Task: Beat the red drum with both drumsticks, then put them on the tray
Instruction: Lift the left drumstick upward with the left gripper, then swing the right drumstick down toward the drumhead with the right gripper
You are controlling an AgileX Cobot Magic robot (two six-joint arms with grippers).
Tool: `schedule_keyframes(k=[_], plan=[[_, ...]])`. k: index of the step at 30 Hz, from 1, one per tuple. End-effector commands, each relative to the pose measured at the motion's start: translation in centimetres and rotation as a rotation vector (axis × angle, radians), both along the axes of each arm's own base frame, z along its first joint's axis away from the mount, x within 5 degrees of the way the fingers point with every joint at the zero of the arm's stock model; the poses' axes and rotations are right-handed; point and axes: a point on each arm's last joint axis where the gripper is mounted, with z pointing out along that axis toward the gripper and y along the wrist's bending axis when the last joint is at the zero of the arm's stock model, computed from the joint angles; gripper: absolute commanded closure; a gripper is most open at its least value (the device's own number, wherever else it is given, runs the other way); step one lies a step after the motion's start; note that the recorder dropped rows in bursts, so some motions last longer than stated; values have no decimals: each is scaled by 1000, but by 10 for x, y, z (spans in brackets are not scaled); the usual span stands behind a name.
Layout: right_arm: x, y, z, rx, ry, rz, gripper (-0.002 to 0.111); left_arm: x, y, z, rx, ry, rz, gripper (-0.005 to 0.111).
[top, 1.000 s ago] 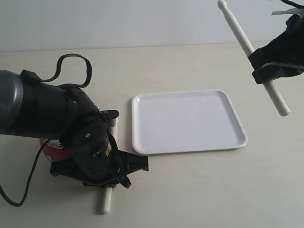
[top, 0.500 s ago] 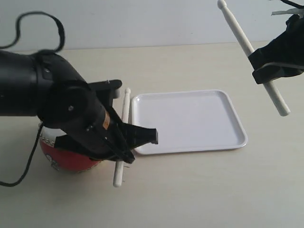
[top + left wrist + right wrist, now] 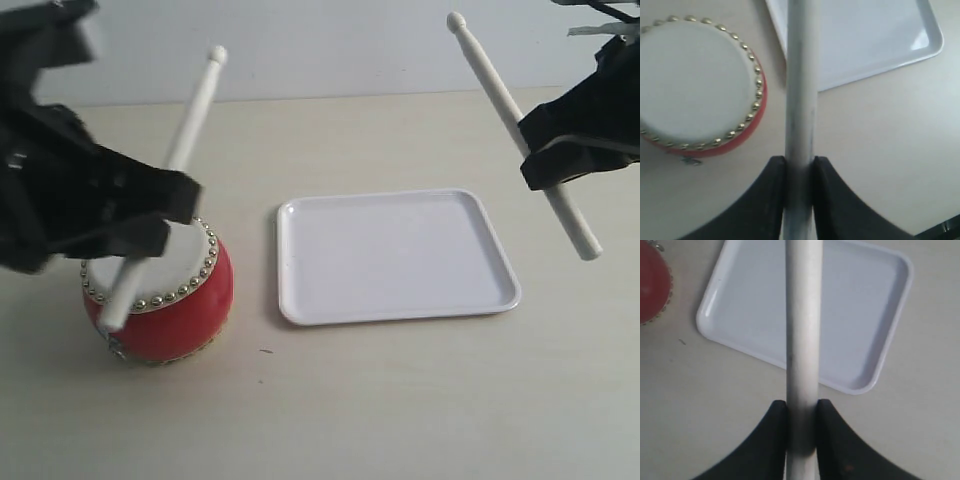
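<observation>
The red drum [image 3: 160, 300] with its cream skin and brass studs stands on the table at the left; it also shows in the left wrist view [image 3: 697, 85]. My left gripper [image 3: 150, 215] is shut on one drumstick [image 3: 190, 115], held high and slanting over the drum, tip up. In the left wrist view that drumstick [image 3: 801, 90] runs between the black fingers [image 3: 772, 200]. My right gripper [image 3: 545, 150] at the upper right is shut on the other drumstick [image 3: 490, 75], raised in the air. The white tray [image 3: 400, 305] lies in the middle, with nothing in it.
A pale beige table carries the drum and the tray, with a light wall behind. In the right wrist view the tray [image 3: 740, 300] lies below the stick [image 3: 802, 340] and a sliver of the drum [image 3: 652, 285] shows at the edge.
My left arm has risen from down at the table just right of the drum, lifting its stick and uncovering the drum. The right gripper and its stick tilted only slightly.
</observation>
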Motion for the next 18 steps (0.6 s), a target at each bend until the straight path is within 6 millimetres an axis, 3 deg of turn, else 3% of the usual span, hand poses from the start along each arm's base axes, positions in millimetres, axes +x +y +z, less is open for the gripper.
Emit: schedule_keyframes(k=[1, 4, 7, 11, 15, 18], plan=[[-12, 23, 4, 33, 15, 122, 108, -31, 53, 23, -7, -54, 35, 107], [-24, 43, 0, -5, 43, 233, 108, -54, 84, 29, 33, -75, 29, 107], [-39, 59, -6, -43, 133, 316, 108, -69, 103, 27, 128, -96, -38, 107], [-56, 81, -14, -89, 208, 388, 108, -70, 105, 18, 171, -94, -95, 107], [-75, 109, -28, -186, 246, 475, 108, -76, 108, -34, 281, 49, -161, 107], [-77, 126, -35, -248, 247, 520, 108, -80, 103, -57, 220, 84, -175, 107]])
